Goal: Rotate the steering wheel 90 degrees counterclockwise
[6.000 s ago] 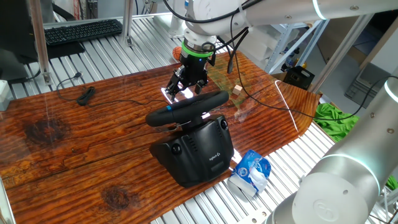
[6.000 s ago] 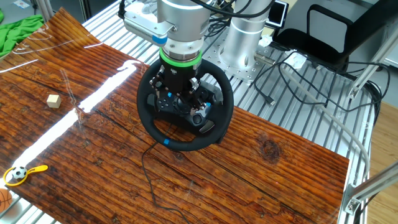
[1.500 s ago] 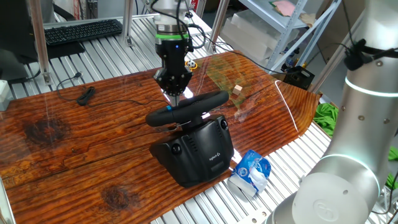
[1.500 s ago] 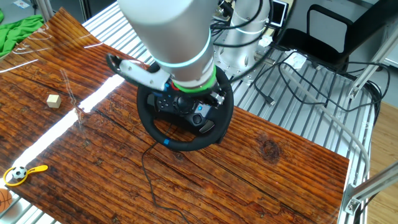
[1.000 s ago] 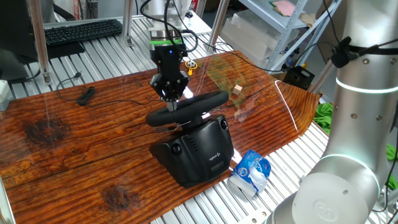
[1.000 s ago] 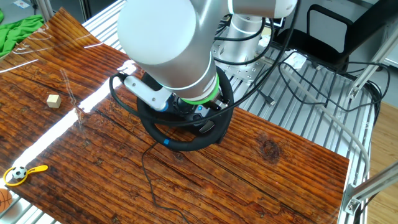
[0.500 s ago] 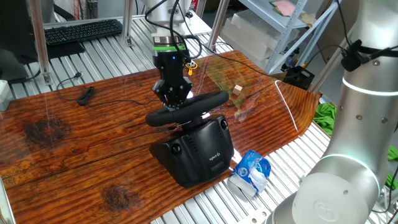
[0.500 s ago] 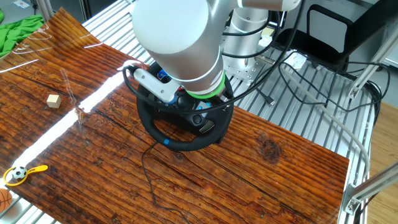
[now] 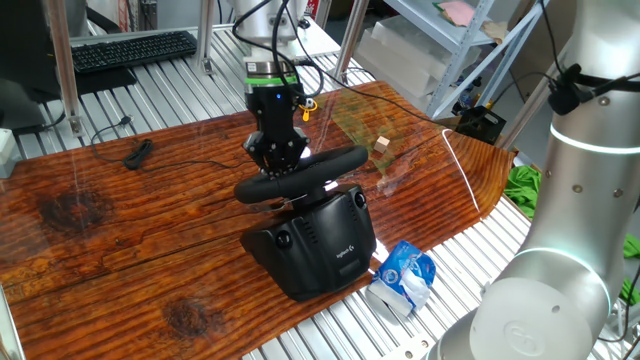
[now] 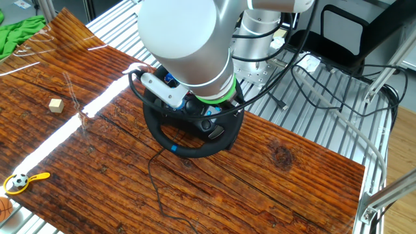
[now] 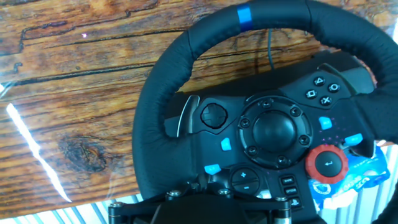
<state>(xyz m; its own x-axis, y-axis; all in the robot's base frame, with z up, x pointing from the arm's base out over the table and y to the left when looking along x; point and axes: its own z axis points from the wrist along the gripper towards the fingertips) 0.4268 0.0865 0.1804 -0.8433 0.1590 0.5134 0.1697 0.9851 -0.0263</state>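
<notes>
The steering wheel (image 9: 300,172) is a black round wheel on a bulky black base (image 9: 320,245) on the wooden table. Its rim also shows in the other fixed view (image 10: 188,151) and fills the hand view (image 11: 155,112), with the blue stripe (image 11: 245,15) at the top. My gripper (image 9: 278,166) points down at the wheel's far rim. In the other fixed view my arm hides it. In the hand view only the black gripper body (image 11: 211,211) shows at the bottom edge, over the near rim. The gripper is closed.
A black keyboard (image 9: 130,48) lies at the back left. A loose black cable (image 9: 140,152) and a small wooden cube (image 9: 381,144) lie on the table. A blue and white packet (image 9: 405,275) sits by the base. A green cloth (image 10: 19,32) lies at the far corner.
Over the last second the gripper came down a little and shifted right onto the wheel's far rim. In the last half second it hardly moved. The wheel has not turned.
</notes>
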